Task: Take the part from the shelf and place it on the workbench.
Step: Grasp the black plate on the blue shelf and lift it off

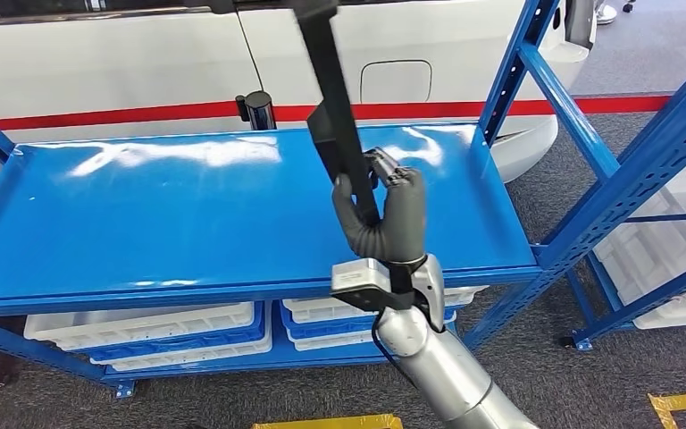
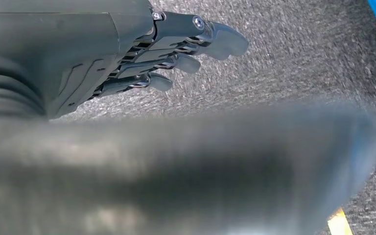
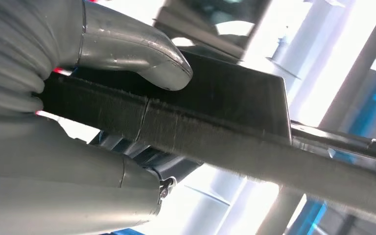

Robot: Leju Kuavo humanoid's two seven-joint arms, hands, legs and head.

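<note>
My right arm point(image 1: 447, 366) rises from the bottom of the head view, silver, ending in my right hand point(image 1: 384, 219), which sits in front of the blue shelf's front edge. That hand grips the part point(image 1: 335, 107), a long black strip with a wider flat block partway along it; my fingers point(image 1: 357, 223) wrap its lower end and it stands nearly upright, leaning slightly left, lifted clear of the shelf board and running up past the top of the picture. In the right wrist view my thumb point(image 3: 142, 46) presses on the dark block while the strip point(image 3: 215, 142), with a fuzzy, brush-like edge, passes between thumb and palm.

My left hand point(image 2: 142, 54) hangs over grey carpet point(image 2: 284, 58), fingers apart and lightly bent, holding nothing.

Beyond the right hand lies the glossy blue shelf board point(image 1: 161, 214), carried by blue steel uprights point(image 1: 643, 170). Under it, white plastic trays point(image 1: 147, 326) sit on the lower level, and more white trays point(image 1: 670, 259) stand to the right. Behind the shelf is a white vehicle body point(image 1: 125, 71) with a red stripe point(image 1: 107, 116).
</note>
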